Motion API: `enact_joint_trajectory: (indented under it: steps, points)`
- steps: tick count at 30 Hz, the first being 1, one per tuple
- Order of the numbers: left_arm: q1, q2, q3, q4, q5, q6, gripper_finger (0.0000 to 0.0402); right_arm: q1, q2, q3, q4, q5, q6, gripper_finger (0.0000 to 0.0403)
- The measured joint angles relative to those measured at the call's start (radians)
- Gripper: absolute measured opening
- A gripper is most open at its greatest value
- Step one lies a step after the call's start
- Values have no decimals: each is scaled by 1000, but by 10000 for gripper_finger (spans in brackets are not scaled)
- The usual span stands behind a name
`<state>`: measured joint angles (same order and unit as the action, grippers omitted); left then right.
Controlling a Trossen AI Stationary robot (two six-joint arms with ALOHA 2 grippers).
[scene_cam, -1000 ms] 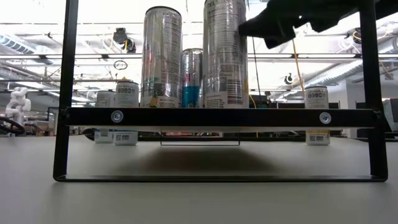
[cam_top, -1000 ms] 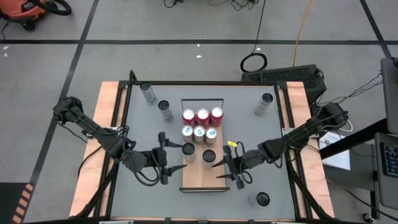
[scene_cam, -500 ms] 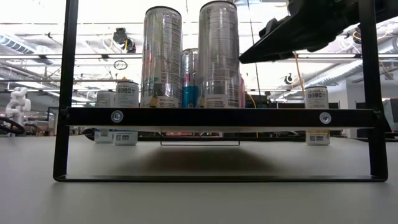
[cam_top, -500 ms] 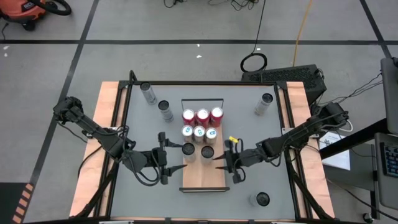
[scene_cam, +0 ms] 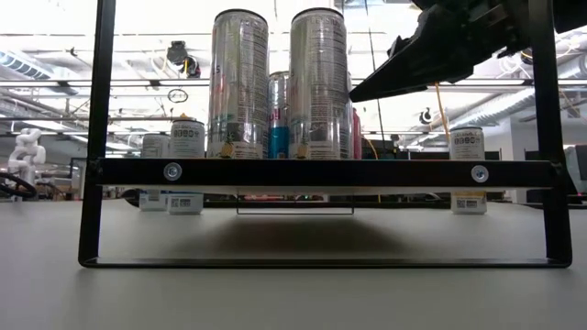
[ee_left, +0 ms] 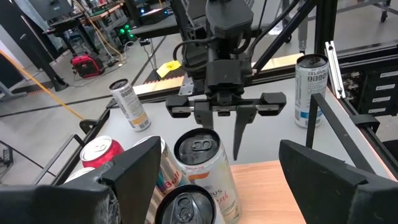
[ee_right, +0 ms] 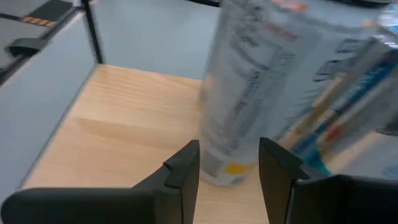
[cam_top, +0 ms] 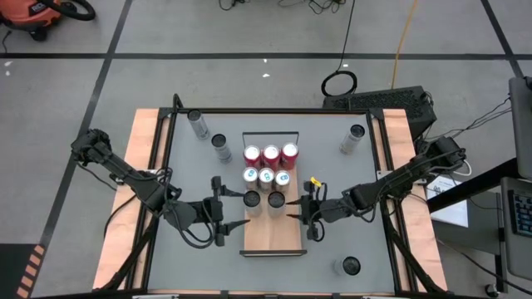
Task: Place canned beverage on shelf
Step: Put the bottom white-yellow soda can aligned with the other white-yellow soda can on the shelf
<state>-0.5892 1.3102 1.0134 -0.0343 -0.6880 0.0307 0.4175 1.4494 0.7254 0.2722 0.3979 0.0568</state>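
The light-wood shelf (cam_top: 270, 237) lies in the middle of the table with its wire rail (cam_top: 270, 134) at the far end. On it stand three red cans (cam_top: 271, 155), three blue-and-white cans (cam_top: 266, 175) and two tall silver cans (cam_top: 252, 199) (cam_top: 277, 201), all upright on their bases. My right gripper (cam_top: 298, 221) is mostly closed beside the shelf's right edge. It is just short of the right silver can (ee_right: 261, 81) (scene_cam: 318, 82) and apart from it. My left gripper (cam_top: 233, 212) is open at the shelf's left edge, with both silver cans in front of it (ee_left: 202, 155).
Loose silver cans stand on the grey tabletop at the far left (cam_top: 198, 124) (cam_top: 220, 145), the far right (cam_top: 355, 137) and the near right (cam_top: 349, 266). The near half of the shelf board is bare wood. A black frame (scene_cam: 321, 171) crosses the low view.
My right gripper has moved beside the right silver can toward the table's far edge and has turned level. The can has shifted a little toward the far edge and the other silver can, and it stands upright on the shelf.
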Motion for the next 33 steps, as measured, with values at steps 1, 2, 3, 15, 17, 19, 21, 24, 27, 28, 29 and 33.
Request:
enact_joint_trajectory:
  steps: [1, 2, 3, 15, 17, 19, 21, 24, 27, 28, 29, 33]
  points:
    - [0, 0, 0, 0, 0, 0, 317, 0, 0, 0, 1, 3, 3, 109]
    - [0, 0, 0, 0, 0, 0, 317, 0, 0, 0, 5, 14, 3, 109]
    - [0, 0, 0, 0, 0, 0, 317, 0, 0, 0, 6, 26, 3, 109]
    - [0, 0, 0, 0, 0, 0, 317, 0, 0, 0, 9, 48, -48, 109]
    - [0, 0, 0, 0, 0, 1, 317, 0, 0, 0, 22, 48, -49, 109]
    - [0, 0, 0, 0, 0, 1, 317, 0, 0, 0, 39, 48, -51, 109]
    - [0, 0, 0, 0, 0, 1, 317, 0, 0, 0, 52, 47, -60, 109]
    - [0, 0, 0, 0, 0, 1, 317, 0, 0, 0, 54, 46, -78, 109]
    - [0, 0, 0, 0, 0, 1, 317, 0, 0, 0, 54, 45, -97, 109]
    - [0, 0, 0, 0, 0, 1, 317, 0, 0, 0, 56, 45, -104, 109]
    - [0, 0, 0, 0, 0, 1, 317, 0, 0, 0, 59, 45, -110, 109]
    - [0, 0, 0, 0, 0, 1, 317, 0, 0, 0, 75, 44, -125, 109]
